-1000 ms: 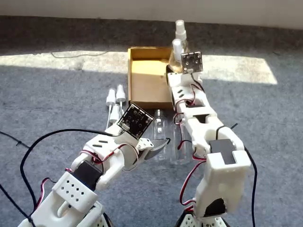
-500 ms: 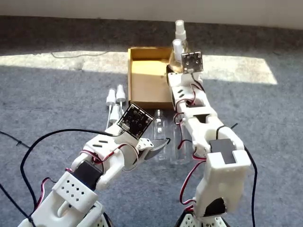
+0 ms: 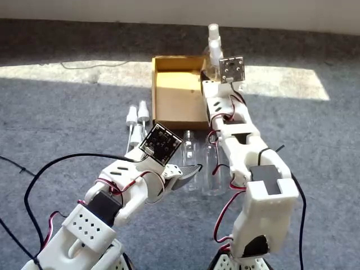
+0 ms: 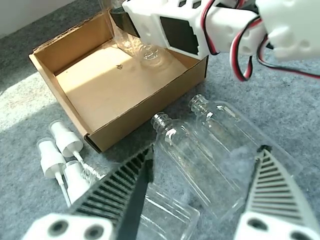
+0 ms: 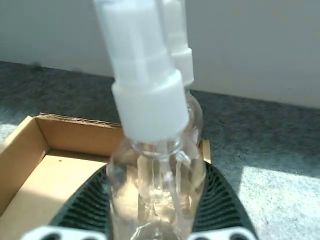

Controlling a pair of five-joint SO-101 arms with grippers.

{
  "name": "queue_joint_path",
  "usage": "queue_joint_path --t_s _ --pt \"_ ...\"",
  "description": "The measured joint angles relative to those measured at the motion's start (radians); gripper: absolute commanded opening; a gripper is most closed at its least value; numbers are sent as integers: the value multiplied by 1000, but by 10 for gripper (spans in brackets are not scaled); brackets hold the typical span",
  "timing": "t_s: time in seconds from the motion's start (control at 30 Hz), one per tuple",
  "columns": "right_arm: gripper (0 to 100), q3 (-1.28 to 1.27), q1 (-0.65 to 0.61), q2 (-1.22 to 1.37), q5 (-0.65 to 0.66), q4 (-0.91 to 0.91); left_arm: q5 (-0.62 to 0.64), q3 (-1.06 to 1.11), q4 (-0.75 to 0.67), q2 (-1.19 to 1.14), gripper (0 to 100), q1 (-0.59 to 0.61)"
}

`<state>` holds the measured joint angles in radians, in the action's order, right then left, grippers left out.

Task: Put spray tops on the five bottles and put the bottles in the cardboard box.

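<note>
White spray tops (image 3: 137, 115) lie loose on the carpet at centre left, waiting, I'd say, for the bare bottles (image 3: 190, 147) below the cardboard box (image 3: 171, 95). The left gripper (image 4: 206, 150) hangs over those, fingers wide apart, seemingly ready to steady one. Right of centre, the right gripper (image 5: 152, 212) clamps a capped bottle (image 5: 147, 165) above the box's right wall, likely for lowering inside.

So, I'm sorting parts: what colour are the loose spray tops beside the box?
White; the spray tops show best in the left wrist view.
</note>
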<state>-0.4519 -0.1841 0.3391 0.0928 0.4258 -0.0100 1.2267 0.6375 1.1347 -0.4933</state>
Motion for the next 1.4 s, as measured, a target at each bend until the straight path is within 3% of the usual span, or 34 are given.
queue_joint_path --t_s 0.9,1.1,1.4 --pt "8 81 14 83 -2 0 0 0 0 0 294 0" --pt "105 81 14 83 -2 0 0 0 0 0 294 0" --pt "116 81 14 83 -2 0 0 0 0 0 294 0"
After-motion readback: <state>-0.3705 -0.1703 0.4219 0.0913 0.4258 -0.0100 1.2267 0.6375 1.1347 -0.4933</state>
